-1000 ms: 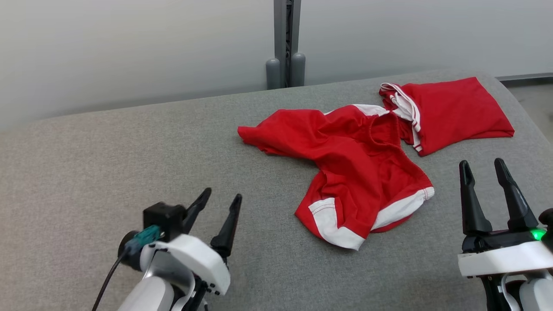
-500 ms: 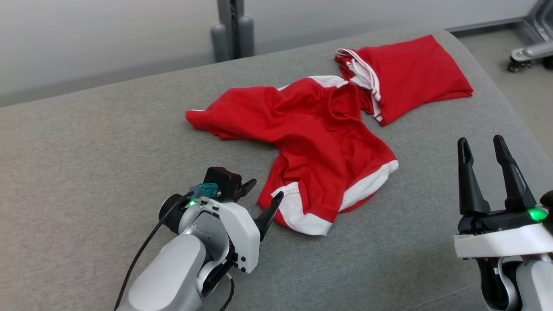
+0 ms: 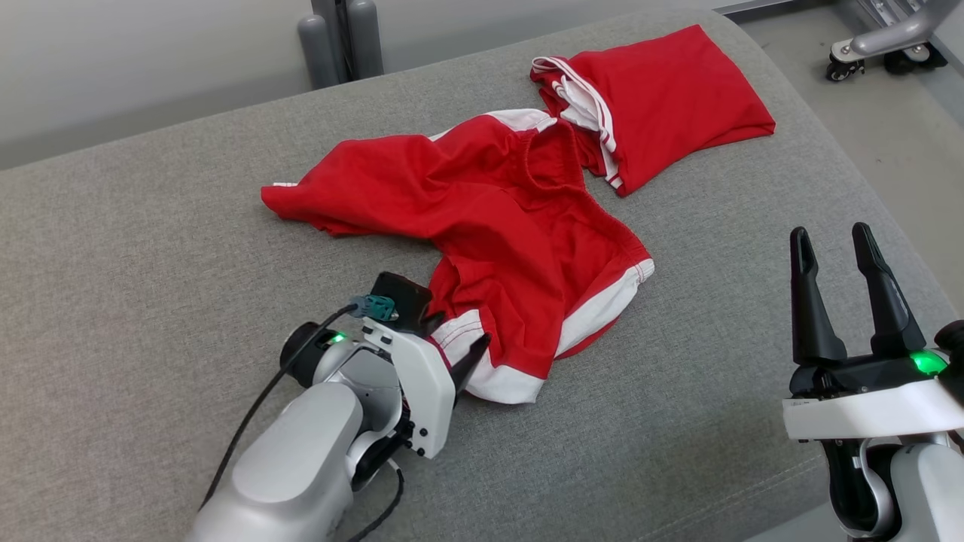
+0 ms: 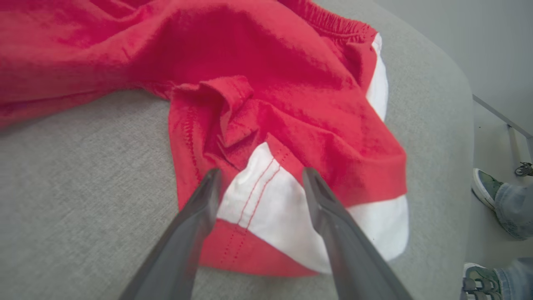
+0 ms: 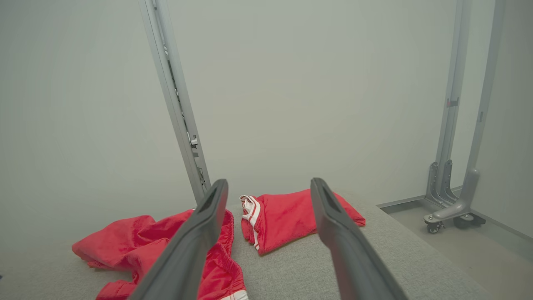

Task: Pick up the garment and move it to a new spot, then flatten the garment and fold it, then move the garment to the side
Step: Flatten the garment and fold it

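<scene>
A crumpled red garment with white panels lies in the middle of the grey padded surface. My left gripper is open at its near hem. In the left wrist view the left gripper has one finger on each side of the white panel, low over the cloth. My right gripper is open and holds nothing, hovering near the surface's right edge, apart from the cloth. In the right wrist view the right gripper points at the garment from a distance.
A second, folded red garment lies at the back right, touching the crumpled one. Behind the surface stands a grey post. A wheeled frame foot is on the floor to the right. A person's shoes stand past the surface's edge.
The head camera has turned, shifting the whole picture. My left gripper has reached forward to the garment's near hem, its open fingers now over the white panel. The right gripper has shifted slightly.
</scene>
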You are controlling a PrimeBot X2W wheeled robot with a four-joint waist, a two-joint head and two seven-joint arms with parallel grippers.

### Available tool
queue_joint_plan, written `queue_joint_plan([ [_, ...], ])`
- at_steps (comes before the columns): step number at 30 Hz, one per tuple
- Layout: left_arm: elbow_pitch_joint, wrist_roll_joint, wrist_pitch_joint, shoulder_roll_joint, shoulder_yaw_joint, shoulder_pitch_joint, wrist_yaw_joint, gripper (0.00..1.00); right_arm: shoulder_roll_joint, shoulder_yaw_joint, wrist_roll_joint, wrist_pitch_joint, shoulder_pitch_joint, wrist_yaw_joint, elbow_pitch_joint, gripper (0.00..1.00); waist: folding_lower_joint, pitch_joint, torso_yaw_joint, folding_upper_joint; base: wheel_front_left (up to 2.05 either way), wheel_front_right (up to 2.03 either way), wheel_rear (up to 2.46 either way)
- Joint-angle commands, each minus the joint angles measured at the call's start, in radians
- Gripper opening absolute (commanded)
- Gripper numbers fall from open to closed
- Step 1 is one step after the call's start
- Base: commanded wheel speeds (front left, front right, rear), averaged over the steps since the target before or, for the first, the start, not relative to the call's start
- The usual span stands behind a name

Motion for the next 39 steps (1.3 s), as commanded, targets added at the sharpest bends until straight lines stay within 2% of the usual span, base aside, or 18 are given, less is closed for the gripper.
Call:
queue_joint_plan([
  [1, 0.014, -0.007, -0.011, 0.014, -0.004, -0.022, -0.004, 1.00, -0.003, -0.004, 0.000, -0.006, -0.001, 0.000, 0.006, 1.00, 0.0000, 0.001, 0.000, 0.0000, 0.00, 0.00, 0.00],
  [5, 0.048, -0.012, -0.015, 0.013, -0.024, -0.037, -0.004, 1.00, 0.001, 0.001, -0.006, -0.006, 0.000, 0.000, 0.010, 1.00, 0.0000, -0.001, 0.003, 0.0000, 0.00, 0.00, 0.00],
  [6, 0.048, -0.022, -0.016, 0.009, -0.033, -0.036, -0.004, 0.94, 0.001, 0.002, -0.006, -0.006, 0.000, 0.000, 0.011, 1.00, 0.0000, -0.002, 0.004, 0.0000, 0.00, 0.00, 0.00],
  [9, 0.041, -0.040, -0.012, 0.010, -0.065, -0.034, -0.004, 0.64, 0.001, 0.005, -0.006, -0.006, 0.001, 0.000, 0.013, 1.00, 0.0000, -0.006, 0.011, 0.0000, 0.00, 0.00, 0.00],
  [10, 0.037, -0.049, -0.016, 0.012, -0.073, -0.035, -0.004, 0.46, 0.000, 0.005, -0.006, -0.006, 0.000, 0.000, 0.014, 1.00, 0.0000, -0.007, 0.013, 0.0000, 0.00, 0.00, 0.00],
  [11, 0.031, -0.056, -0.019, 0.014, -0.080, -0.036, -0.004, 0.40, 0.000, 0.006, -0.006, -0.006, 0.001, 0.000, 0.015, 1.00, 0.0000, -0.009, 0.015, 0.0000, 0.00, 0.00, 0.00],
  [13, 0.023, -0.069, -0.026, 0.016, -0.093, -0.036, -0.004, 0.00, -0.001, 0.007, -0.006, -0.006, 0.002, 0.000, 0.014, 1.00, 0.0000, -0.011, 0.020, 0.0000, 0.00, 0.00, 0.00],
  [21, 0.007, -0.092, -0.074, 0.027, -0.104, -0.047, -0.003, 0.00, -0.010, 0.003, -0.007, -0.006, 0.011, 0.000, 0.014, 1.00, 0.0000, -0.022, 0.052, 0.0000, 0.00, 0.00, 0.00],
  [24, -0.006, -0.098, -0.108, 0.030, -0.089, -0.032, 0.012, 0.00, -0.015, -0.006, -0.009, -0.006, 0.017, 0.000, 0.015, 1.00, 0.0000, -0.034, 0.078, 0.0000, 0.00, 0.00, 0.00],
  [32, -0.087, -0.125, -0.189, 0.087, -0.029, 0.070, 0.083, 0.00, -0.024, -0.002, -0.008, -0.006, 0.037, 0.000, 0.032, 1.00, 0.0000, -0.080, 0.171, 0.0000, 0.00, 0.00, 0.00],
  [39, -0.216, -0.158, -0.228, 0.160, 0.031, 0.195, 0.169, 0.00, -0.034, 0.005, -0.005, -0.006, 0.055, 0.000, 0.055, 1.00, 0.0000, -0.110, 0.230, 0.0000, 0.00, 0.00, 0.00],
])
